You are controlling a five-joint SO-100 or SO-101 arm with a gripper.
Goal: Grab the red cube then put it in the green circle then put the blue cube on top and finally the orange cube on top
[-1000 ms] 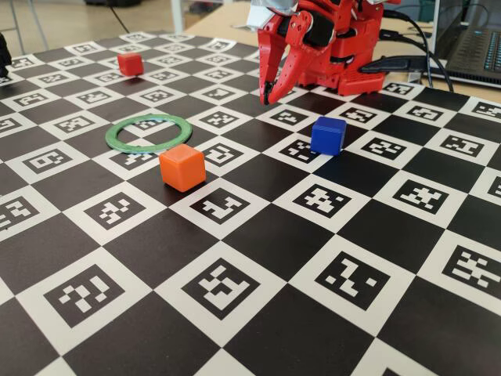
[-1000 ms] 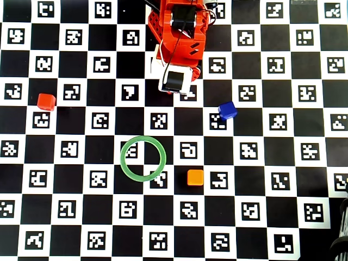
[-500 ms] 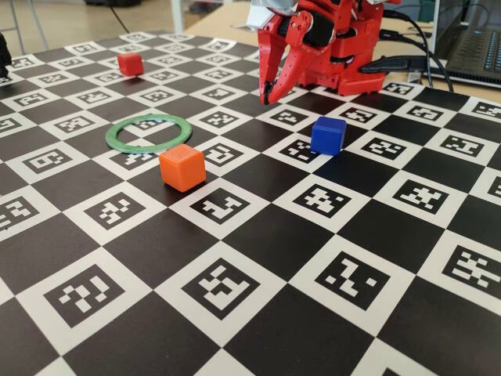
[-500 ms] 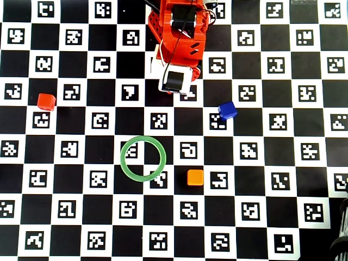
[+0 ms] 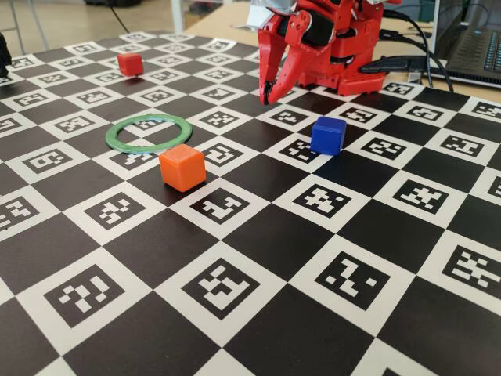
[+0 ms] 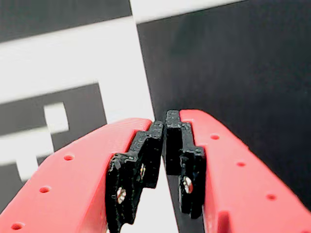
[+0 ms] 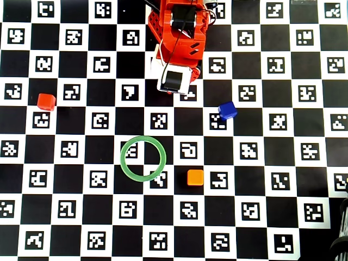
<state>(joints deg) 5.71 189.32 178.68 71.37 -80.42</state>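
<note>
Your fingers are closed, the black pads meeting at their tips with nothing between them; in the wrist view they hang over a black square and a white marker square of the counter. In the fixed view the fingers point down close to the checkered counter, near the base of the red arm at the far side. From there the blue cube sits nearest, just to the right and nearer the camera, on the edge of a white square. You'll see the green circle lying flat to the left, its centre open and holding nothing. Next to it on the camera side, slightly apart from the ring, stands the orange cube. Well apart from everything, at the far left, is the red cube. The overhead view shows the same spread: red cube left, ring centre, orange cube to its right, blue cube further right.
</note>
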